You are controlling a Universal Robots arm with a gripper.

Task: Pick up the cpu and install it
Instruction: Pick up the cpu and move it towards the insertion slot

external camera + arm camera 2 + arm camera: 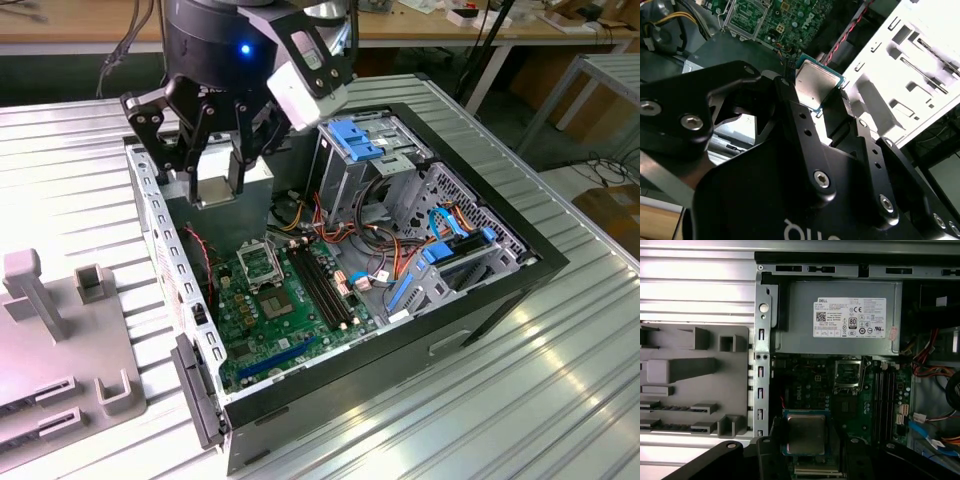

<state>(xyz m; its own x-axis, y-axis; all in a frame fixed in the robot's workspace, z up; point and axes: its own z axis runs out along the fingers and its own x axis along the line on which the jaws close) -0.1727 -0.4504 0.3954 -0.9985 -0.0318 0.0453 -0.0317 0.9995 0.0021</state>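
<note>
- Open black metal computer case lies on ribbed silver metal table; grey plastic fixture tray sits beside it, at the exterior view's left.
- Flat green motherboard lies on case floor, black square socket frame on it.
- Small square silver-topped cpu, pinched in black gripper, hangs above case interior, apart from socket frame.

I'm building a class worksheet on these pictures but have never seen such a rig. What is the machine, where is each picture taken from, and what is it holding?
It is one robot arm ending in a black gripper. The exterior view comes from a camera off the arm and shows an open computer case on a ribbed metal table. Both wrist views come from cameras riding on the arm. The gripper is shut on the cpu, a thin square chip with a silver-grey top, held over the case. The socket on the motherboard sits apart from it, so the chip is not installed yet. A grey parts holder lies beside the case.
</note>
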